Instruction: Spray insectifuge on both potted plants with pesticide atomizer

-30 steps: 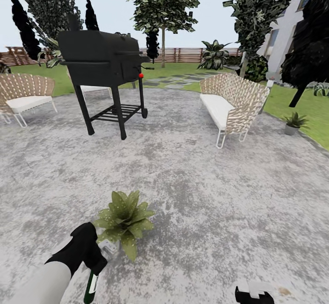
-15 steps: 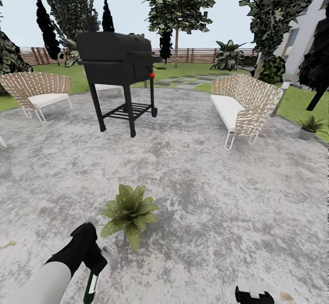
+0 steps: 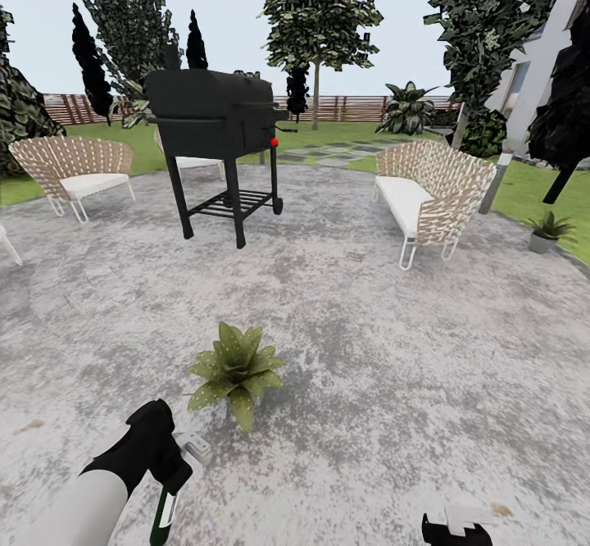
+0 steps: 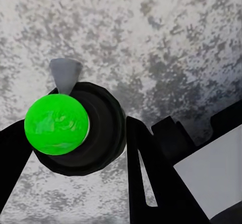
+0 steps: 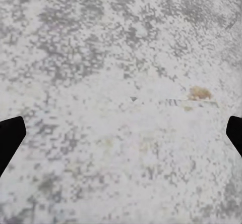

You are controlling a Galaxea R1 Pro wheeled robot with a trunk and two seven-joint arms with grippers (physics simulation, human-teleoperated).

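Down at the near edge, the left end effector [image 3: 168,468] is clamped on the pesticide atomizer [image 3: 165,516], the slim dark bottle hanging below the black wrist with its long axis close to vertical. In the left wrist view the atomizer's round top [image 4: 75,128] sits snug between the dark fingers [image 4: 151,176], a grey nozzle poking out over the paved patio [image 3: 369,349]. The left arm reaches forward and low, forearm angled up toward the plant. The right end effector [image 3: 456,528] sits low at the right, spread wide and holding nothing. Just ahead and slightly right of the left end effector: a potted plant [image 3: 236,370], well within the left arm's side. I'd say the spray needs aiming forward. Farther off, a black grill [image 3: 215,124], a wicker sofa [image 3: 430,189], and another small pot [image 3: 545,230] by the lawn.
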